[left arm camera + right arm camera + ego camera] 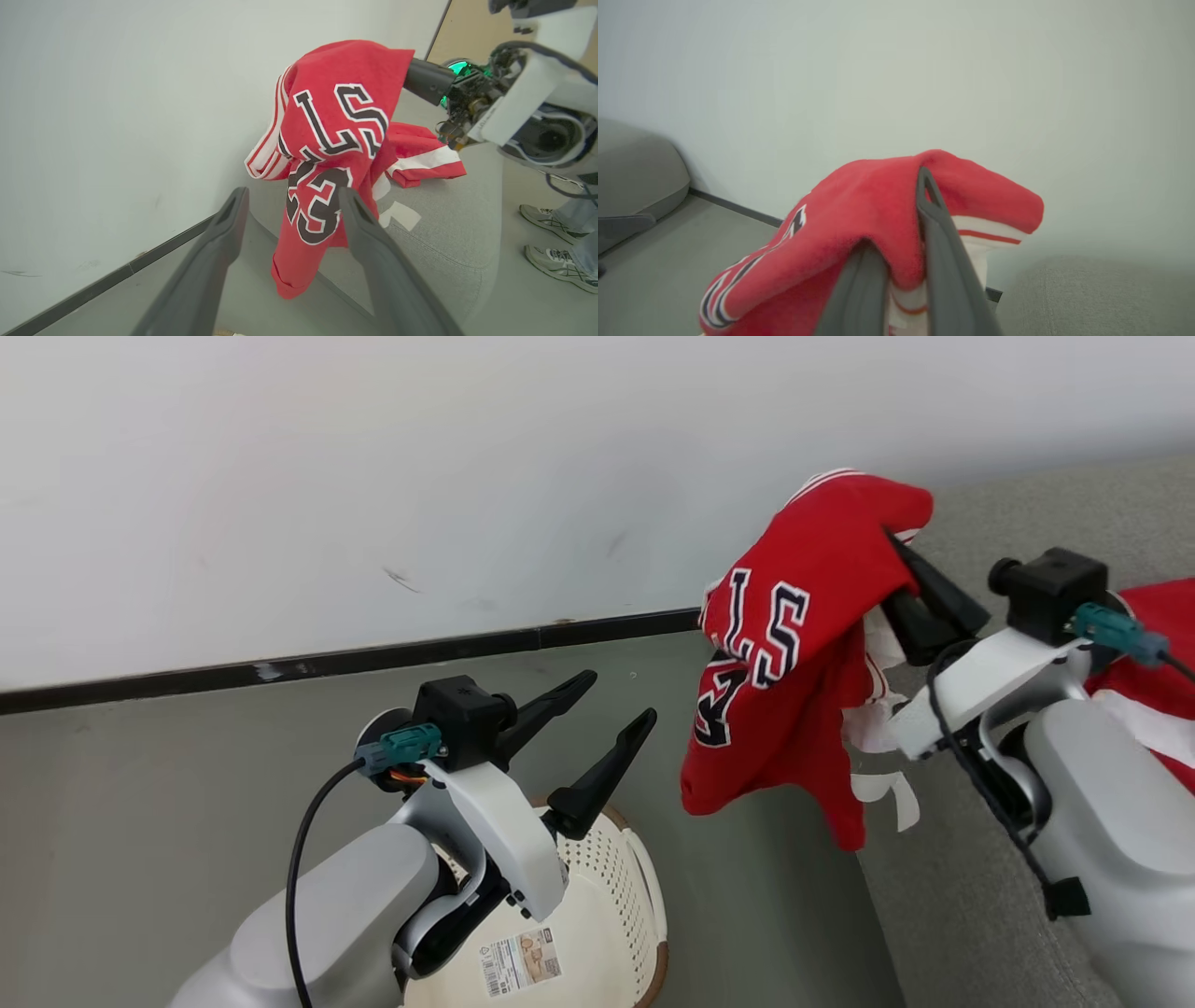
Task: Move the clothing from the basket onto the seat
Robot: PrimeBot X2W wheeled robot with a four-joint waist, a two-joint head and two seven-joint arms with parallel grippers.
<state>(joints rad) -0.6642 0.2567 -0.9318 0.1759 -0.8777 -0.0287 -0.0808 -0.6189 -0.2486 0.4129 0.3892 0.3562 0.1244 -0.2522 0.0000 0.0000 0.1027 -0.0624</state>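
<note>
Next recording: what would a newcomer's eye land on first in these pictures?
First, the red jersey with black-and-white letters and numbers. It dangles in mid-air from the right gripper, which is shut on its top, beside the edge of the grey sofa. Next comes the left gripper, open above the cream basket at the lower left of the head view, and a second red garment lying on the sofa.

Bright, even, diffuse light; no glare, shadows faint & soft on wall (373, 476). Head view sharp. Left wrist view wide-angle, stretched twd edges. Right wrist view soft: clothing (878, 200) & fingers (943, 261) close-up, out of focus.
</note>
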